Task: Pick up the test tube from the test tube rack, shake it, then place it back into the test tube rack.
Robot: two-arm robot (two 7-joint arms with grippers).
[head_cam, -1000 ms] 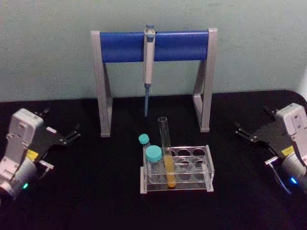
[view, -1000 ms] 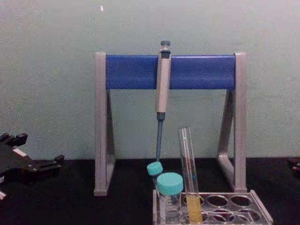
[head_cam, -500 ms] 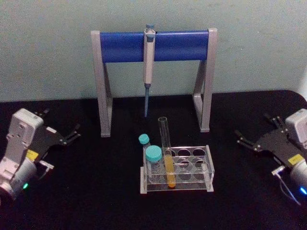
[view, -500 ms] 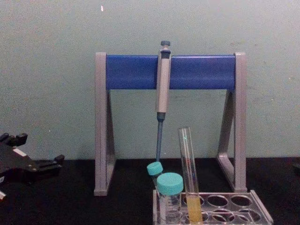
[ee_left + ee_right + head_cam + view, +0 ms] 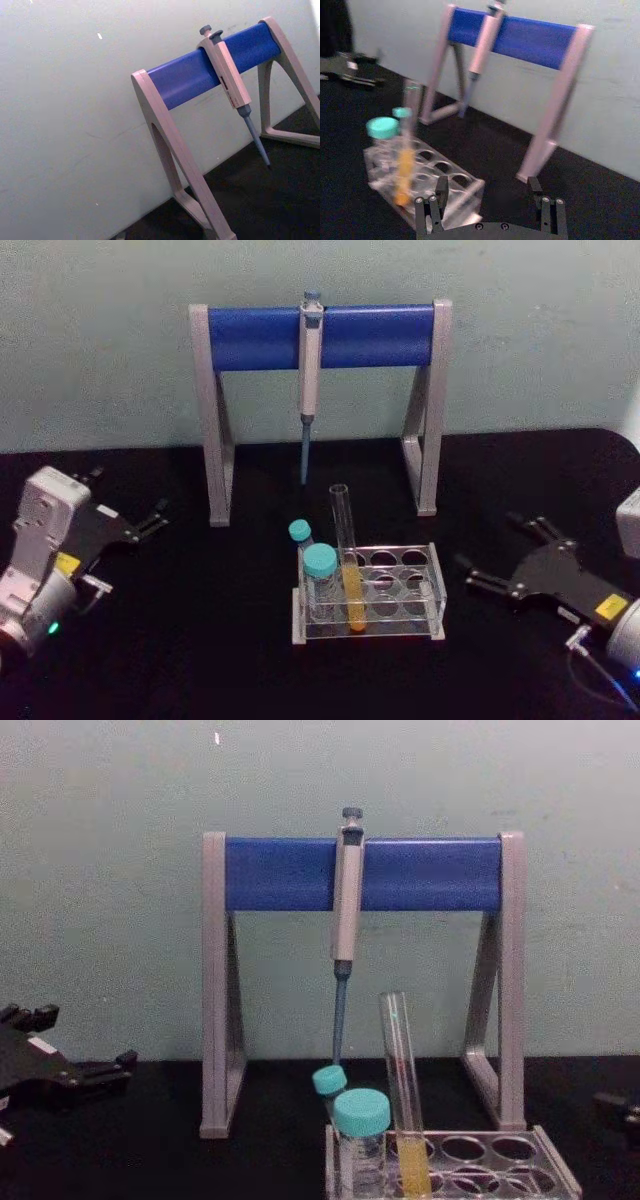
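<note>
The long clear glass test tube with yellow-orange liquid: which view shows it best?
The head view: the whole test tube shows, standing in the clear plastic rack. The chest view shows its side, bottom at the edge; the right wrist view, an oblique look.

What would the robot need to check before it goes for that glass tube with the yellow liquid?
1. The test tube stands in the test tube rack: ok.
2. The right gripper is open: ok, jaws wide apart.
3. It is lined up on the tube: not ok; it is right of the rack, apart from it.
4. Finger room beside the tube: cannot tell; a teal-capped vial stands close on its left.
5. The left gripper is out of the way: ok, parked far left.
</note>
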